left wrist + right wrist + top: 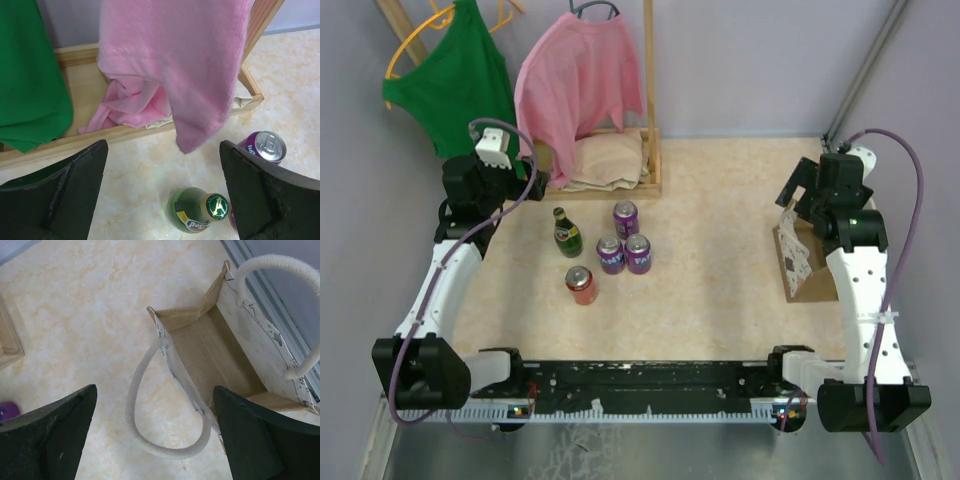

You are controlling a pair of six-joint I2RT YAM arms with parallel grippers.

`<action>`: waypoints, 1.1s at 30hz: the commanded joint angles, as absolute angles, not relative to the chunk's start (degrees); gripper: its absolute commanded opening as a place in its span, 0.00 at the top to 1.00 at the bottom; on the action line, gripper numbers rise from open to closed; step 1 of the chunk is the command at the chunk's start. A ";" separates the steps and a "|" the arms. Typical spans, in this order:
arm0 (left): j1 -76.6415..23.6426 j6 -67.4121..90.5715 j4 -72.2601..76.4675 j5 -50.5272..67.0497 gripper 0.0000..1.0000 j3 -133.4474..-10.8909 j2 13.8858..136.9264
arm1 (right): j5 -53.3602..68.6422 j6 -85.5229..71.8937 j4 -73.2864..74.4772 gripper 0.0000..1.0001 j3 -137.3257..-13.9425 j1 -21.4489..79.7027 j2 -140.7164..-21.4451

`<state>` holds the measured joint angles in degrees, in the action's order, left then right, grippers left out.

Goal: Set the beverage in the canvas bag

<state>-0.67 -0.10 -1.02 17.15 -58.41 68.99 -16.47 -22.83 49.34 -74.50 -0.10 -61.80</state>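
Left gripper [161, 167], right gripper [155, 412] both spread — purple cans [611, 254] beside green bottle [196, 210], pink sweater [170, 65] beyond.

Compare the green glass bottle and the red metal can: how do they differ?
The green glass bottle is taller, with a narrow capped neck; the red metal can is shorter and straight-sided. The bottle stands behind the can, farther from the robot. Both stand upright on the beige table.

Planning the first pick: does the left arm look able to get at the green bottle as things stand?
Likely yes: the left arm has its jaws open and the bottle stands uncovered close before them. The purple can at its side may crowd one jaw.
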 commanded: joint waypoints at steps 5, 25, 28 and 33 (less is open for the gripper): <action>-1.01 -1.31 -2.11 20.04 0.02 -59.69 68.33 | -9.72 -13.38 43.38 0.01 -79.41 0.26 -64.19; -3.58 -2.10 -11.32 29.97 0.05 -70.69 71.55 | -11.78 -6.16 66.28 0.28 -110.92 -1.32 -99.34; -3.94 -3.21 -11.85 29.61 0.05 -70.10 70.65 | -13.43 -8.30 68.32 0.35 -109.49 -1.49 -99.53; -4.04 -3.31 -12.00 29.91 0.05 -68.74 70.14 | -13.65 -9.50 65.96 0.46 -100.96 -1.78 -95.86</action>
